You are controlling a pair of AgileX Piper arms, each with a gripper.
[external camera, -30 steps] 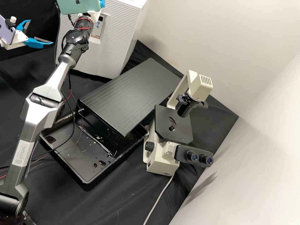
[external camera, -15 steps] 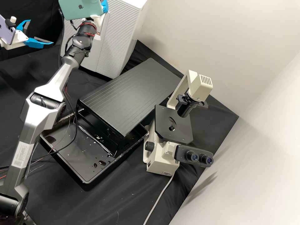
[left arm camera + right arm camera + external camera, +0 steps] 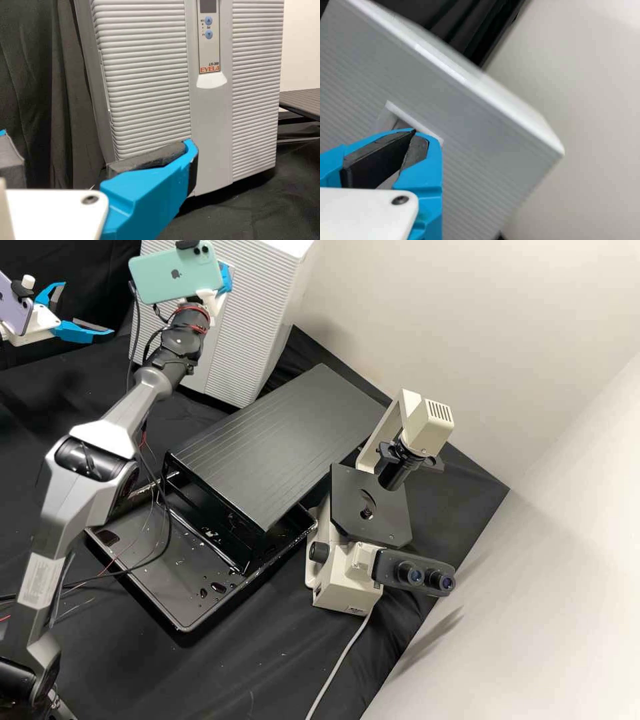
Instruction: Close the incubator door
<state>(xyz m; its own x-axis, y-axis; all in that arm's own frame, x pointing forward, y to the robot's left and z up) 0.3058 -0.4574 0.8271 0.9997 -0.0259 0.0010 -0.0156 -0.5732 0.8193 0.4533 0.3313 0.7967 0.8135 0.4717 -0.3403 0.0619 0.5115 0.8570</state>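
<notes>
The white incubator (image 3: pixel 260 280) stands at the back left in the high view, its ribbed door (image 3: pixel 240 353) looking flush with the body. My right gripper (image 3: pixel 225 277) is over the door's middle, below a mint-green phone. In the right wrist view the same gripper (image 3: pixel 414 132) has its tips together before a pale-framed recess in the ribbed door (image 3: pixel 475 150); contact cannot be told. Left of the incubator, my left gripper (image 3: pixel 89 308) holds its fingers wide apart. From the left wrist view, that gripper (image 3: pixel 97 139) stands before the door (image 3: pixel 145 75), nothing between its fingers.
A black ribbed-top stand (image 3: pixel 280 440) overlaps a wet black tray (image 3: pixel 160 587) in front of the incubator. To their right is a cream microscope (image 3: pixel 347 573). Loose cables (image 3: pixel 163 507) hang from the right arm over the tray, and a wall bounds the right side.
The right arm has drawn back from the incubator, its gripper and green phone shifting down and slightly right in the high view. The incubator's control panel is now covered. The left gripper has kept still.
</notes>
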